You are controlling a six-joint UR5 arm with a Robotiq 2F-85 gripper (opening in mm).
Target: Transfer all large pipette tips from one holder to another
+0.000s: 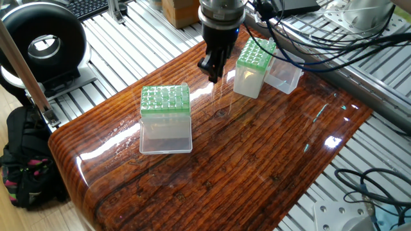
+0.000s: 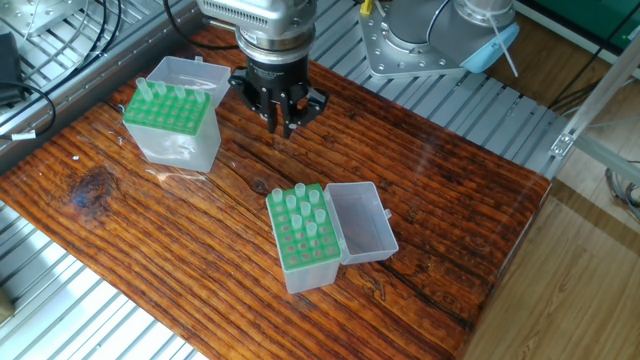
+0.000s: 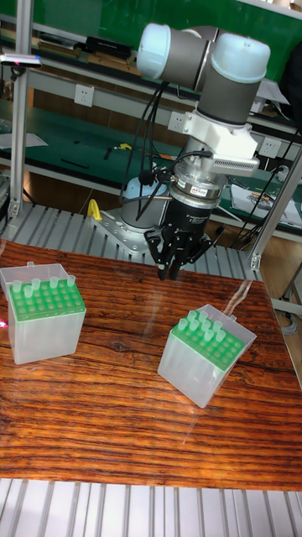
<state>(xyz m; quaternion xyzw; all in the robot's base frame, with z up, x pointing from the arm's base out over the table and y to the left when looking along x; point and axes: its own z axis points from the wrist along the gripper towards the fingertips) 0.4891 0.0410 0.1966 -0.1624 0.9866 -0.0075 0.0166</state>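
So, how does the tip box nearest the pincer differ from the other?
The near box, by the pincer, shows a cluster at one end; the far box has tips along one edge. In the other fixed view, the near box's lid lies alongside it; the far box's stands behind. Both are clear, green-topped, open.
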